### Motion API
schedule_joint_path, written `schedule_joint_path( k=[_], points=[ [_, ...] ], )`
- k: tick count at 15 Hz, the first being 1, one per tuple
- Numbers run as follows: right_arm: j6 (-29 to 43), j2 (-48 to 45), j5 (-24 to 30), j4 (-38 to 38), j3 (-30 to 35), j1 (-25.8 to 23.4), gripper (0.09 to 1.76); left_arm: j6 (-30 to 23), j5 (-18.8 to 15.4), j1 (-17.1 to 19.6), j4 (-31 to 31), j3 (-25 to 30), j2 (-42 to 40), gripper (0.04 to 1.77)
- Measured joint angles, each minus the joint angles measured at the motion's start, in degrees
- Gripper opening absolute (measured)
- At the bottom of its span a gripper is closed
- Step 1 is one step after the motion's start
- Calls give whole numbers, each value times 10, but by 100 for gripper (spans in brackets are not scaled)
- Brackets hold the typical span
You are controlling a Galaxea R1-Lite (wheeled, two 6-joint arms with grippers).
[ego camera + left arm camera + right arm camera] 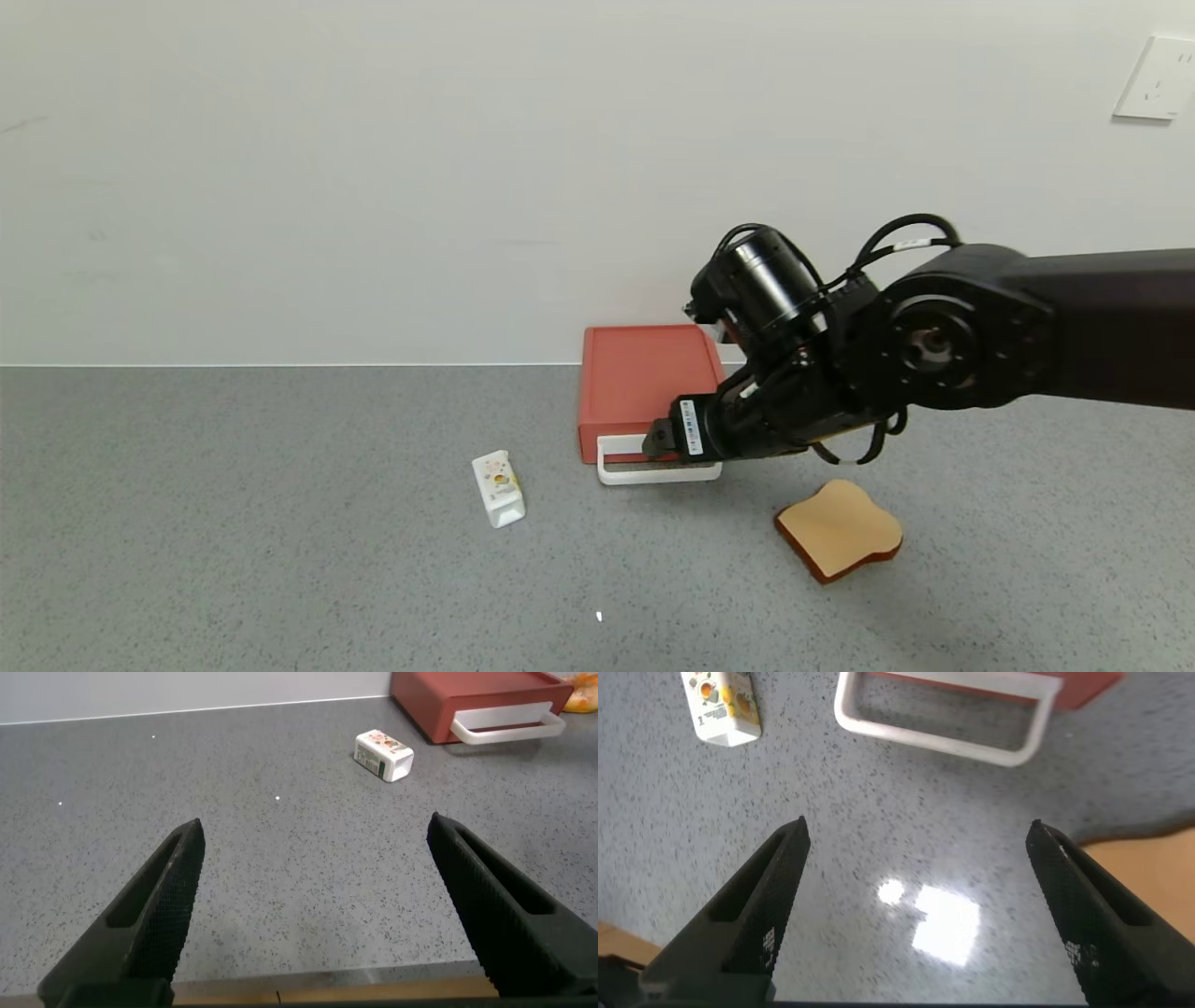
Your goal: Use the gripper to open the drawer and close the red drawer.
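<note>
The red drawer [644,378] lies flat on the grey table against the back wall, its tray looking pushed in. Its white loop handle [653,474] points toward me and also shows in the left wrist view as the handle [509,723] on the drawer [467,695]. My right gripper [656,442] hangs well above the table, tips short of the loop. In the right wrist view the right gripper [915,835] stands open with only bare table between its fingers, the handle [948,742] a little beyond them. My left gripper [316,831] is open, well above the table's near edge, outside the head view.
A small white carton [499,488] lies left of the handle. A toy bread slice [840,529] lies to the right, under the right arm. The grey table [233,523] stretches wide to the left. A wall socket [1158,79] sits high at the right.
</note>
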Motion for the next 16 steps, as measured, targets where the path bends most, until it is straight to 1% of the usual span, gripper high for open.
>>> schedule_joint_path(
  k=[2, 3, 5, 7, 11, 14, 16],
  points=[
    [-34, -54, 4, -10, 53, -14, 171, 0, 0, 0, 0, 0, 0, 172],
    [-55, -79, 16, -26, 83, -20, 171, 0, 0, 0, -1, 0, 0, 172],
    [-104, -127, 46, -75, 151, -39, 171, 0, 2, 0, -1, 0, 0, 172],
    [-135, -167, 59, -133, 212, -59, 171, -1, 2, 0, -2, 0, 0, 172],
    [-171, -238, 68, -190, 300, -92, 171, 0, 2, 0, -2, 0, 0, 172],
    [-192, -292, 78, -240, 360, -102, 171, 0, 2, 0, -2, 0, 0, 172],
    [-195, -325, 79, -253, 390, -105, 171, 0, 2, 0, -2, 0, 0, 172]
  ],
)
